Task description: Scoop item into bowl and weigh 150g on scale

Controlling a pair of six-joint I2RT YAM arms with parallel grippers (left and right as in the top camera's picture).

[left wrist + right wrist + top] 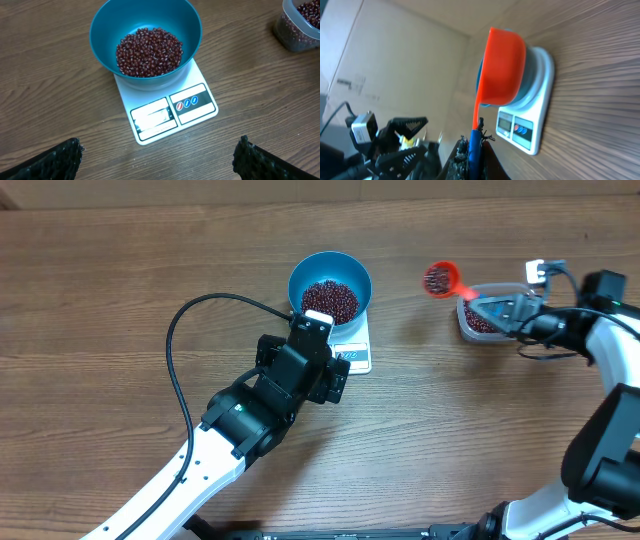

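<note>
Beans (pixel 330 300) are already heaped in the bowl (pixel 297 278) on the scale (pixel 356 361), right claw (pixel 474 150) pinching a loaded scoop (pixel 440 279) off to its right, left claw (pixel 157 160) spread wide nearby, readout unreadable, so likely more topping up to go.

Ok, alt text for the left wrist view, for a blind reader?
A blue bowl partly filled with dark red beans sits on a white scale on a wooden table. The open left hand frames the bottom corners; a clear tub of beans shows top right.
</note>
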